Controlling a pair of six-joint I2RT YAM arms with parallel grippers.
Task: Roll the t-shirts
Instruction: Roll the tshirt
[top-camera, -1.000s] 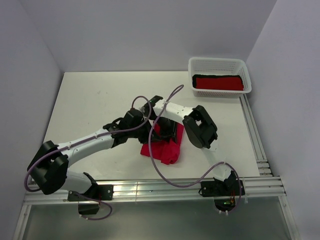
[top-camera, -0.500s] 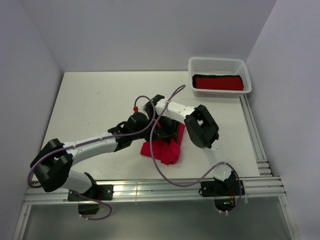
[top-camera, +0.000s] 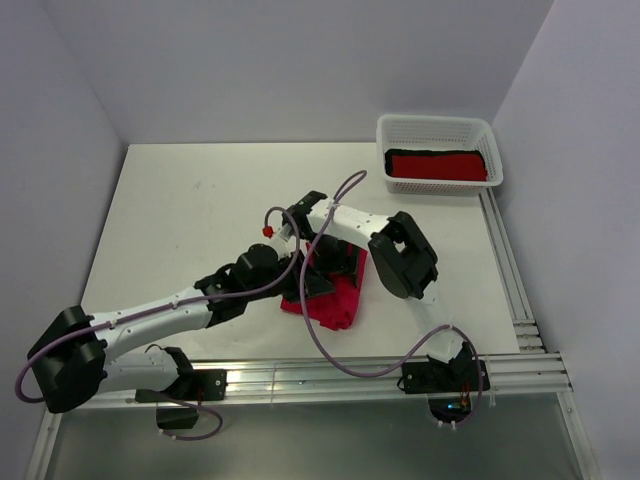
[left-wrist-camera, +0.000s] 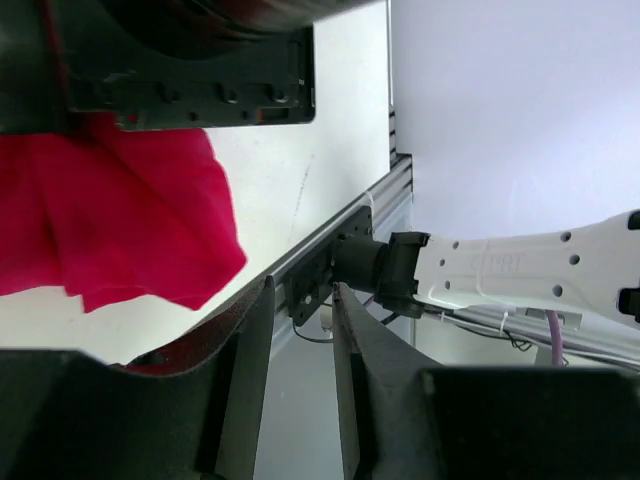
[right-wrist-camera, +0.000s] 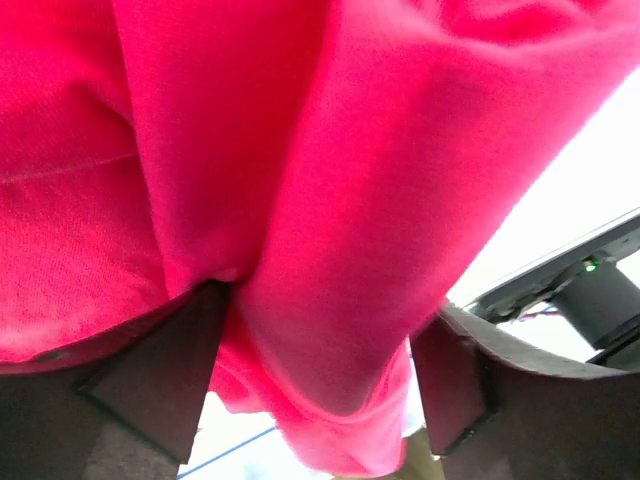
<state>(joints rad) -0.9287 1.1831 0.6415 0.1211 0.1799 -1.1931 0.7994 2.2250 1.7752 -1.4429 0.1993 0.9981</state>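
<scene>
Crimson t-shirt (top-camera: 337, 304) bulges between wide-spread jaws of the right gripper (right-wrist-camera: 330, 305); the left gripper (left-wrist-camera: 303, 300) gapes slightly, empty.

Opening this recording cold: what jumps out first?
The bright crimson t-shirt lies crumpled at the front middle of the table. A fold of it sits between the fingers of the right gripper, while the left gripper hangs beside it with nothing between its fingers. Next comes the white basket at the far right corner, with a red rolled bundle inside.
</scene>
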